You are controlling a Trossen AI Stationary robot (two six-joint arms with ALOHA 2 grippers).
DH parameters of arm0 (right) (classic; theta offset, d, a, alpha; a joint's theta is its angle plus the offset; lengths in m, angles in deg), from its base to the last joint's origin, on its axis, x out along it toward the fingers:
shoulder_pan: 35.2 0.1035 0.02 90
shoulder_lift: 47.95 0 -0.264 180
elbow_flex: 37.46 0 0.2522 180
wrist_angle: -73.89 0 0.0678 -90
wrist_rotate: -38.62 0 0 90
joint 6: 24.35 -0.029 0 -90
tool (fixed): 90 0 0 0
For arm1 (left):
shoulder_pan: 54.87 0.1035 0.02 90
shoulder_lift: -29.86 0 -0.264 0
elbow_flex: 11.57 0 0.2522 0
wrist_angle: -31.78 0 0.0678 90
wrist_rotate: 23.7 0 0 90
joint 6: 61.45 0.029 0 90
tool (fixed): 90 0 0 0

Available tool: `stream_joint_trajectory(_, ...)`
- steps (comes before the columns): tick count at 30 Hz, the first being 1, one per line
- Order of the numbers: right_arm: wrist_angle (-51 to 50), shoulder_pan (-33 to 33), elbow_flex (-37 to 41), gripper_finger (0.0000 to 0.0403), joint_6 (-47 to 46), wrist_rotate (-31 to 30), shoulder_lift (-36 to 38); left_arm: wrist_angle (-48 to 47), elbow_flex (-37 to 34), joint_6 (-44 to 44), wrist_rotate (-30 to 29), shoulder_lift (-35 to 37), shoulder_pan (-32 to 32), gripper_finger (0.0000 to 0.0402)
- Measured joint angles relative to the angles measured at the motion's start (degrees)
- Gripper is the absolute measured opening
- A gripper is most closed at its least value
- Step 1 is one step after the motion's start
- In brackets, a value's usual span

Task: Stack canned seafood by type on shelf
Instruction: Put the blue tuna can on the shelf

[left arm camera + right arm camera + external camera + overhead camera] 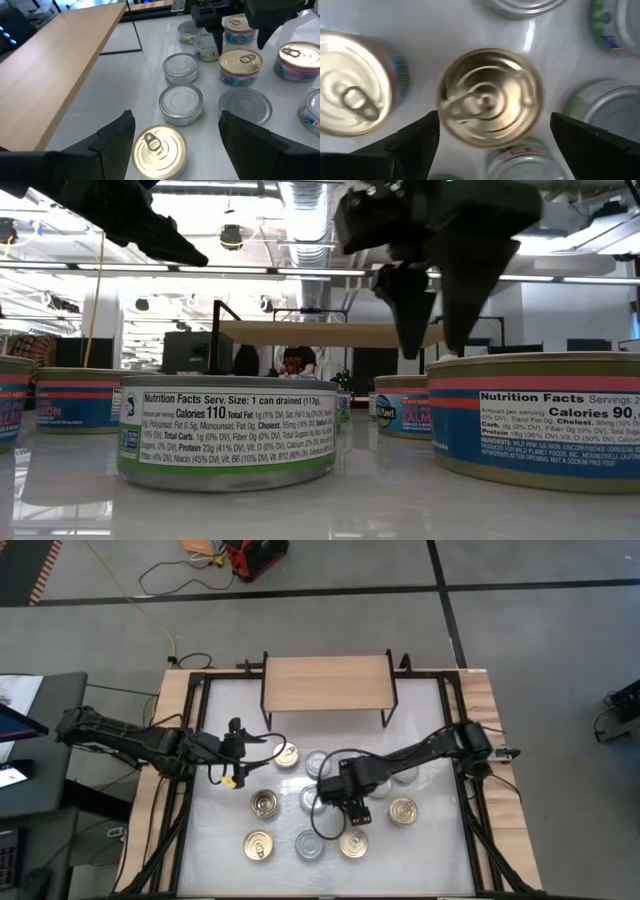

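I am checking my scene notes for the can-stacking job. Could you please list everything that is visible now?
gold-topped cans: at least five, gold lids, spread over the table in front of the shelf
silver-topped cans: at least four, silver lids, mixed among the gold ones; some hidden under the right arm
shelf: one, light wood with black legs, at the table's far edge
table: one, white top
red object: one, on the floor beyond the table
person: one, far behind the table
left gripper: open, over a gold can near the shelf
right gripper: open, above a gold can mid-table
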Motion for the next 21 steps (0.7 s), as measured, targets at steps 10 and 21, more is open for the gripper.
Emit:
stream_joint_trajectory(10, -3.31, -1.69, -1.03, 0.04, 2.3, -3.0, -0.67, -0.45, -0.02, 0.78, -1.26, 0.28, 0.0, 0.0277)
stream_joint_trajectory(21, -2.01, -1.57, 14.6, 0.04, -5.19, -4.69, 6.77, -3.45, -0.04, -0.64, -0.82, 0.83, 0.0, 0.0277)
